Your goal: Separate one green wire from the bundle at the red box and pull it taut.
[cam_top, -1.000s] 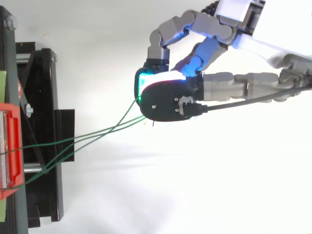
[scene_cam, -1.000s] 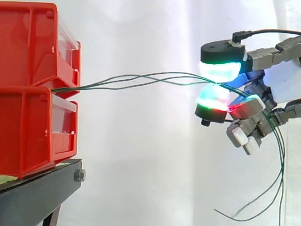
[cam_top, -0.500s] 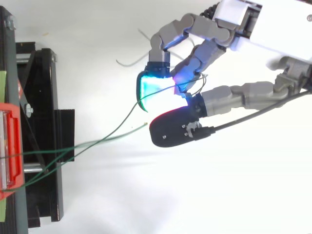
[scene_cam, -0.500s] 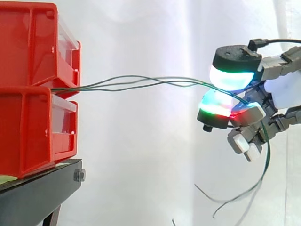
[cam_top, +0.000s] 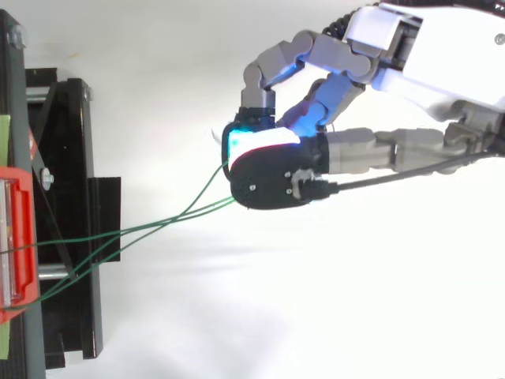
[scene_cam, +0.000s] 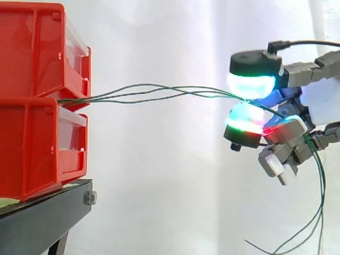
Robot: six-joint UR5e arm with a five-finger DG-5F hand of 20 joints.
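Three thin green wires [scene_cam: 159, 91] leave the gap between the two stacked red bins [scene_cam: 32, 79] and run right, almost level and slightly slack, to my hand [scene_cam: 254, 84]. The hand is shut on the green wires, which are pinched between an upper glowing pad and a lower one [scene_cam: 244, 119]. From above, the wires [cam_top: 158, 225] fan out from the bin's edge [cam_top: 16, 237] and meet under the hand [cam_top: 276, 170]. Behind the hand, the loose wire tails [scene_cam: 317, 212] hang down at the right. All the wires stay together in the pinch.
The red bins sit on a black stand [scene_cam: 42, 223], which reaches out below the wires in the top view [cam_top: 67, 221]. A white curtain backs the scene. The arm [cam_top: 442, 47] comes in from the right.
Half a second ago the thumb pad stood apart from the finger pads and the tails swung. Now the pads are together again on the wires, and the hand sits slightly further right.
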